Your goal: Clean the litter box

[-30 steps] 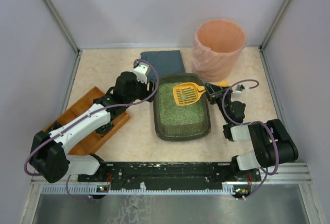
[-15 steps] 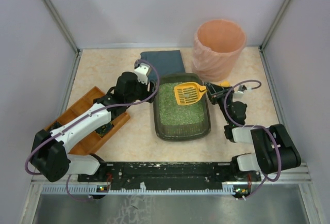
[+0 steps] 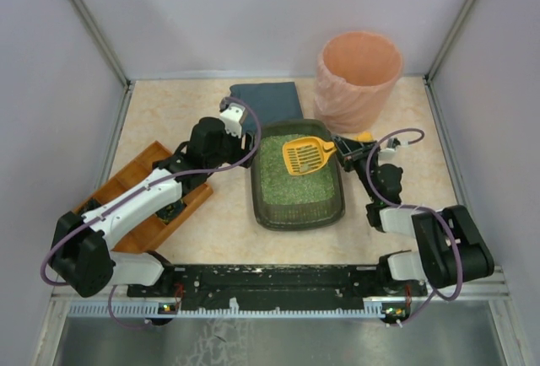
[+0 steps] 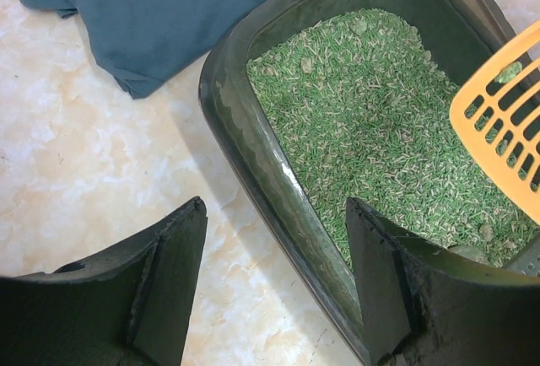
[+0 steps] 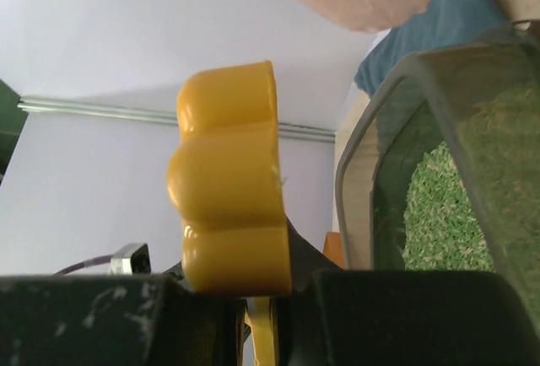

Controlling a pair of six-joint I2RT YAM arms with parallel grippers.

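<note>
Over litter box [image 3: 297, 222] — scoop [image 3: 307, 155] edged slightly left, R gripper [image 3: 348, 150] clamped.

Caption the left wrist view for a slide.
Left gripper open astride the litter box rim, yellow scoop over green litter, blue cloth beside.

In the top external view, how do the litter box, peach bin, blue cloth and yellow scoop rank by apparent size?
1. litter box and peach bin: about alike; the bin stands taller, nearer the camera, so unranked.
2. blue cloth
3. yellow scoop
</note>
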